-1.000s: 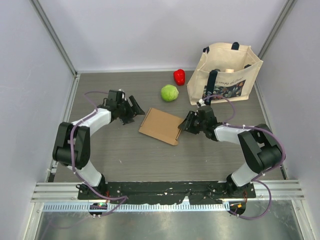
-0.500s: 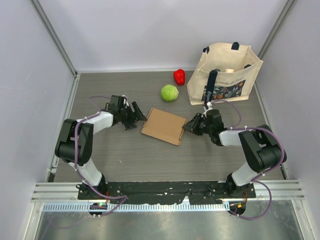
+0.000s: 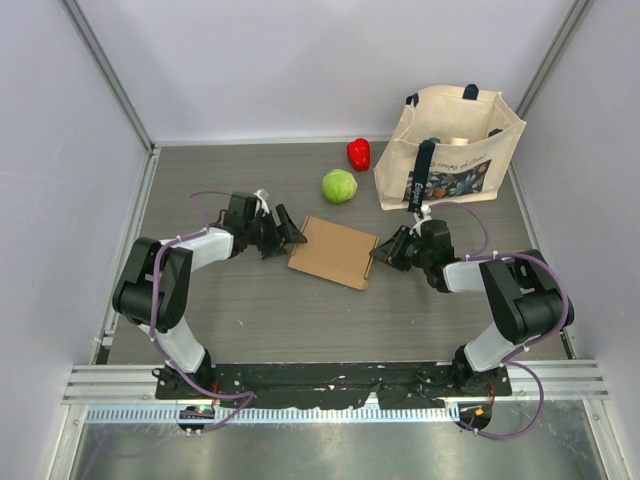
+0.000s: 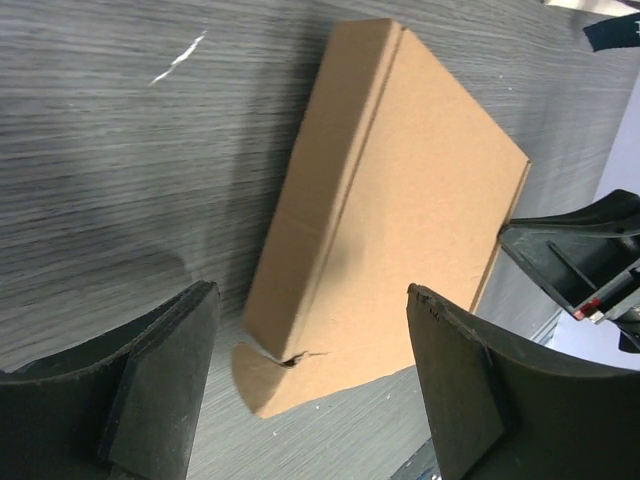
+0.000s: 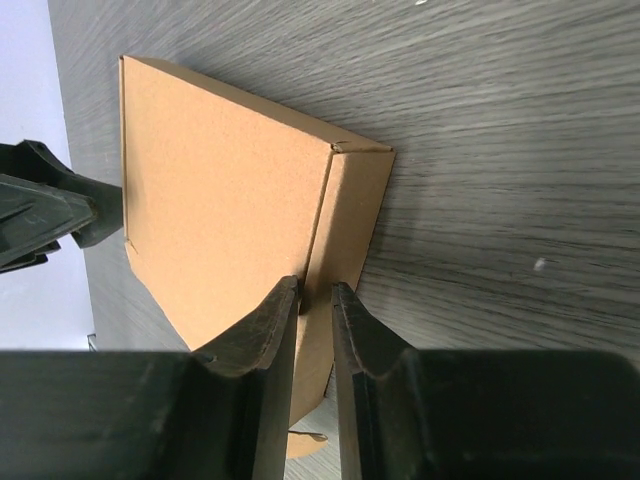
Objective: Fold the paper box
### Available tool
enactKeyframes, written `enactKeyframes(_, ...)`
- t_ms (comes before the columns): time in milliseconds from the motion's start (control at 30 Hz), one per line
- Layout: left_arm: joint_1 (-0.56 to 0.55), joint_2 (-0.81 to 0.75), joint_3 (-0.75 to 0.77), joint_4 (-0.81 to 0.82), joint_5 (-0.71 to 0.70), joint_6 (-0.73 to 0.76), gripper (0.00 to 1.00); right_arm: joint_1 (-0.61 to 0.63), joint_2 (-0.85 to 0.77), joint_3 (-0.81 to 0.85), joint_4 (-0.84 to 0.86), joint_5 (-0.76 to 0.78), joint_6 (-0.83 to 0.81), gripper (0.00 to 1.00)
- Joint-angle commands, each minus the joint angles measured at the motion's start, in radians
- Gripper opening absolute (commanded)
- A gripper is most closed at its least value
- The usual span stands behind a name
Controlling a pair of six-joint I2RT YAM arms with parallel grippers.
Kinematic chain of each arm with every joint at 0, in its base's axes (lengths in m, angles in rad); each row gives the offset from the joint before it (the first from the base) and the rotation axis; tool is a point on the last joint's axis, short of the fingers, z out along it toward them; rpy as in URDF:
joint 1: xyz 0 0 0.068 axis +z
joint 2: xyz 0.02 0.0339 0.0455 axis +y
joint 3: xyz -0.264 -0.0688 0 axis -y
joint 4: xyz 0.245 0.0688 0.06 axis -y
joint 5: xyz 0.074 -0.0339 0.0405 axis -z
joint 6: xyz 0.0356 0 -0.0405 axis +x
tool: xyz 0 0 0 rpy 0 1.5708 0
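Right gripper | narrow at paper box edge | left gripper opposite, wide

Bright, even overhead light. In the left wrist view a soft shadow lies at 9 o'clock of the paper box; near fingers blur.

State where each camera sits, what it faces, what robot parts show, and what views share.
Top external: above and behind, looking down at the table; both arms, left pincer, right pincer, paper box between them.
Left wrist: on the left arm, facing the box along its own open fingers.
Right wrist: on the right arm, facing the box past its own narrowed fingers.
Shared: all show the box; each wrist view catches the opposite pincer.
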Motion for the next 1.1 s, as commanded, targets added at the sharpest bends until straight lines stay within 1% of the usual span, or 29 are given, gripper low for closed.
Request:
enactKeyframes(0,0.001,-0.030,-0.005,0.015,-0.026,0.018,0.79,-0.026,0.021,-0.037,-0.028,0.013,-0.027,0.24)
enactKeyframes(33,0.001,-0.010,-0.002,0.015,0.000,0.015,0.79,-0.027,0.021,-0.038,-0.025,0.010,-0.029,0.24)
enactKeyframes(167,-0.014,0.030,0.013,0.032,0.026,0.000,0.80,-0.038,0.034,-0.055,-0.003,-0.010,-0.021,0.22)
enactKeyframes(433,-0.023,0.050,0.008,0.087,0.071,-0.037,0.81,-0.081,0.055,-0.096,0.030,-0.045,-0.013,0.20)
enactKeyframes(633,-0.040,0.095,-0.004,0.196,0.161,-0.109,0.79,-0.089,0.066,-0.106,0.055,-0.056,-0.006,0.21)
enactKeyframes(667,-0.045,0.099,-0.007,0.240,0.176,-0.124,0.78,-0.089,0.064,-0.106,0.055,-0.054,-0.007,0.21)
enactKeyframes(733,-0.046,0.104,-0.019,0.272,0.207,-0.165,0.74,-0.090,0.063,-0.103,0.054,-0.054,-0.015,0.21)
enactKeyframes(767,-0.048,0.102,-0.027,0.321,0.216,-0.182,0.69,-0.092,0.061,-0.101,0.049,-0.053,-0.018,0.21)
enactKeyframes(833,-0.046,0.095,-0.050,0.370,0.242,-0.238,0.65,-0.090,0.061,-0.095,0.041,-0.058,-0.024,0.22)
enactKeyframes(867,-0.048,0.092,-0.056,0.400,0.246,-0.252,0.59,-0.090,0.057,-0.093,0.038,-0.061,-0.026,0.24)
enactKeyframes(900,-0.046,0.089,-0.059,0.404,0.249,-0.262,0.56,-0.090,0.052,-0.093,0.038,-0.062,-0.023,0.25)
enactKeyframes(933,-0.048,0.083,-0.068,0.404,0.253,-0.281,0.49,-0.089,0.044,-0.090,0.037,-0.064,-0.026,0.27)
enactKeyframes(967,-0.046,0.079,-0.071,0.403,0.259,-0.290,0.46,-0.089,0.018,-0.087,0.014,-0.061,-0.027,0.31)
enactKeyframes(1033,-0.046,0.069,-0.082,0.394,0.270,-0.320,0.41,-0.079,-0.026,-0.071,-0.035,-0.044,-0.051,0.36)
enactKeyframes(1067,-0.046,0.052,-0.091,0.397,0.272,-0.333,0.41,-0.072,-0.096,-0.058,-0.119,-0.007,-0.067,0.40)
